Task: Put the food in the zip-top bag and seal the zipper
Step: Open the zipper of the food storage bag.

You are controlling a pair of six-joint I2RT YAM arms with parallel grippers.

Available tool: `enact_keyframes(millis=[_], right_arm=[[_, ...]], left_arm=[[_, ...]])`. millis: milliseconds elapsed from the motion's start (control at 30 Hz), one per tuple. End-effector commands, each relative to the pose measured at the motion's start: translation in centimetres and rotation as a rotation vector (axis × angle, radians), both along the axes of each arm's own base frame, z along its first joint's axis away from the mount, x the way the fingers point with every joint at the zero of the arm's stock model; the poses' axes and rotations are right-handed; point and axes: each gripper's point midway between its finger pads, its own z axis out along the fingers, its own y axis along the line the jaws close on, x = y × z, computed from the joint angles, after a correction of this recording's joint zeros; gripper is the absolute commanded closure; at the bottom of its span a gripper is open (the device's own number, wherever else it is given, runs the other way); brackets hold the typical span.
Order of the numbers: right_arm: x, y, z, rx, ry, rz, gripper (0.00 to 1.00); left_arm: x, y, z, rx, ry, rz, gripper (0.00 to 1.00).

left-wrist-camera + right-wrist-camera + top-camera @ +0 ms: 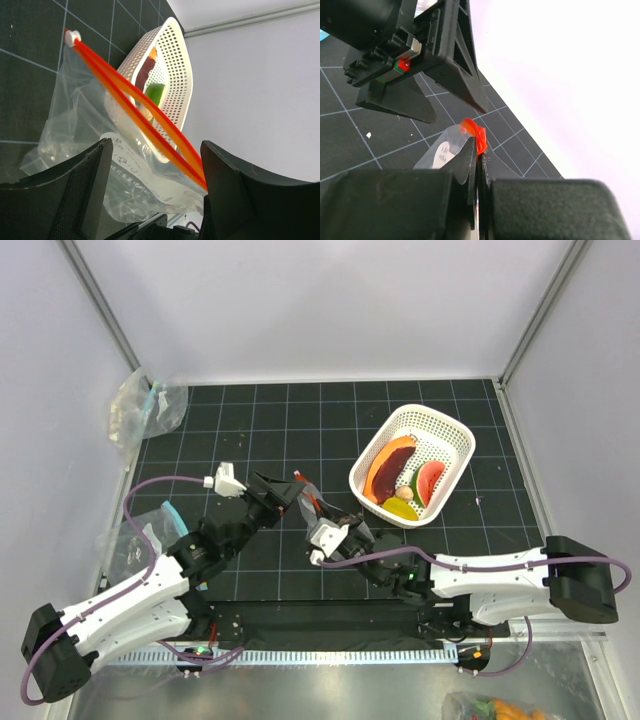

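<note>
The clear zip-top bag (308, 502) hangs between my two grippers above the mat. My right gripper (479, 150) is shut on one end of the red-orange zipper (480, 136). My left gripper (156, 145) is open, and the bag (85, 125) hangs just beyond its fingertips. The two zipper strips (135, 107) stand slightly apart, with a white slider (74, 36) at the far end. The food lies in the white lattice basket (448, 430): orange carrot piece (398, 450), dark red piece (380, 476), watermelon slice (432, 483), lemon (400, 508). The basket (177, 65) shows behind the bag.
Clear bags with teal trim lie at the back left corner (145, 405) and beside the left arm (140, 530). Another bag with orange items lies off the table at the near right (490, 708). White walls close in the black gridded mat (270, 420).
</note>
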Motion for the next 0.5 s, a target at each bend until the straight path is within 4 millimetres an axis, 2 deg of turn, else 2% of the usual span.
enact_keyframes(millis=[0, 200, 467], right_arm=[[0.0, -1.2, 2.8, 0.111, -0.031, -0.022, 0.98], [0.0, -1.3, 3.0, 0.113, -0.034, -0.023, 0.98], [-0.3, -1.2, 3.1, 0.111, -0.034, -0.004, 0.98]], left_arm=[[0.1, 0.1, 0.7, -0.027, -0.017, 0.009, 0.27], [0.3, -0.4, -0.2, 0.008, 0.005, -0.007, 0.38], [0.5, -1.0, -0.8, 0.048, 0.026, -0.025, 0.36]])
